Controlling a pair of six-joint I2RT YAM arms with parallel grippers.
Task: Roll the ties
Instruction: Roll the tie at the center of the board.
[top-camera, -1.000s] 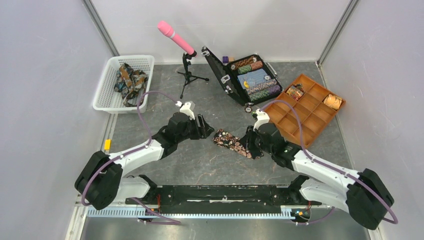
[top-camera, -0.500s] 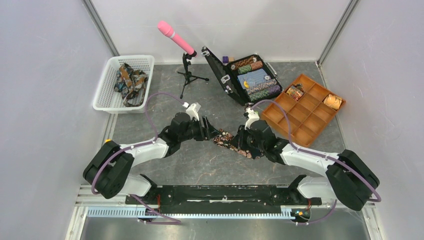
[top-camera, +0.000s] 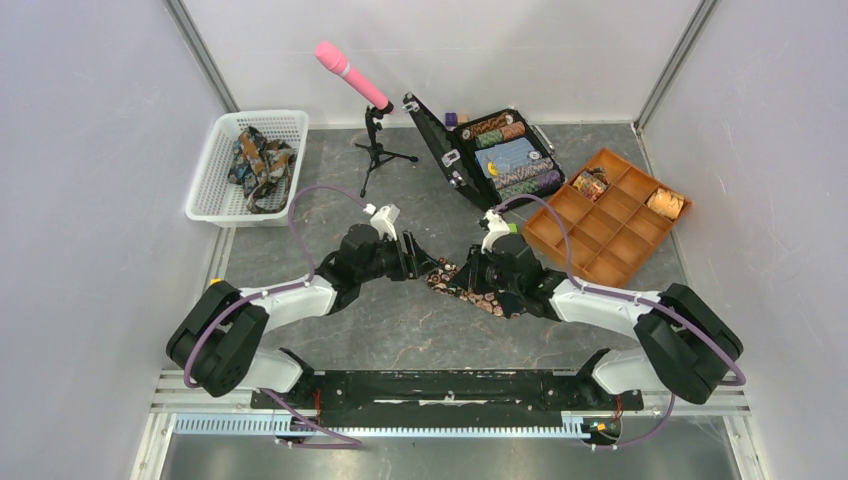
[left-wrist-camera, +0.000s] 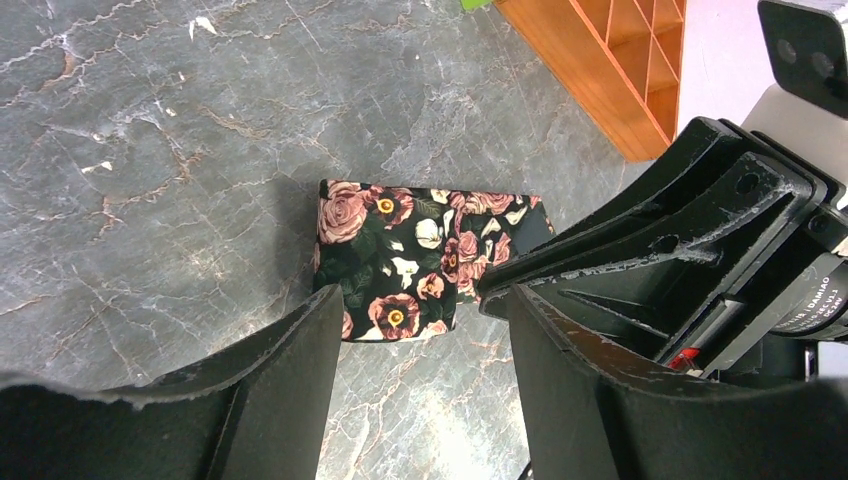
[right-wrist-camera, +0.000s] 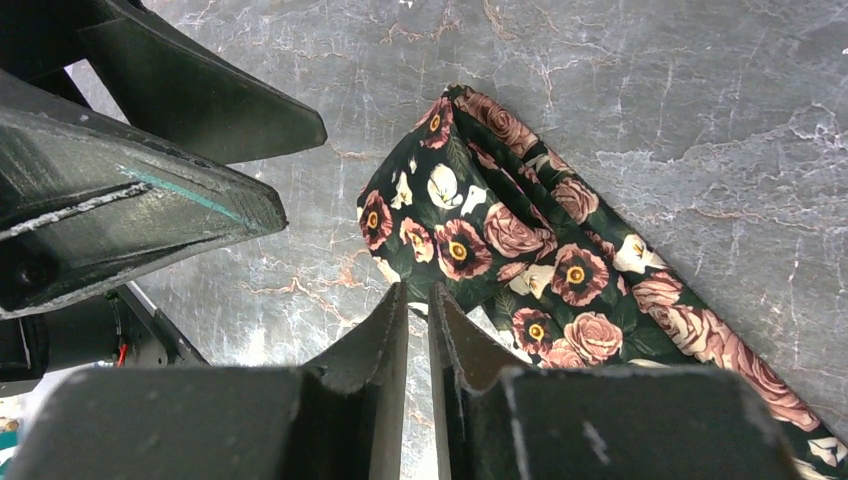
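Left pincer (left-wrist-camera: 415, 300): mine, partly open over the flowery tie (left-wrist-camera: 400, 250)
Right pincer (right-wrist-camera: 418, 295): nearly closed at the tie's edge; I cannot tell if it holds

On the gray counter (top-camera: 400, 322), a dark flowery tie (top-camera: 462, 287) lies flat between the two arms, with the left fingers (top-camera: 420, 263) at its left end and the right fingers (top-camera: 473, 277) just above it, and more ties (top-camera: 258, 160) sit in a white basket (top-camera: 209, 172) far off to the left.
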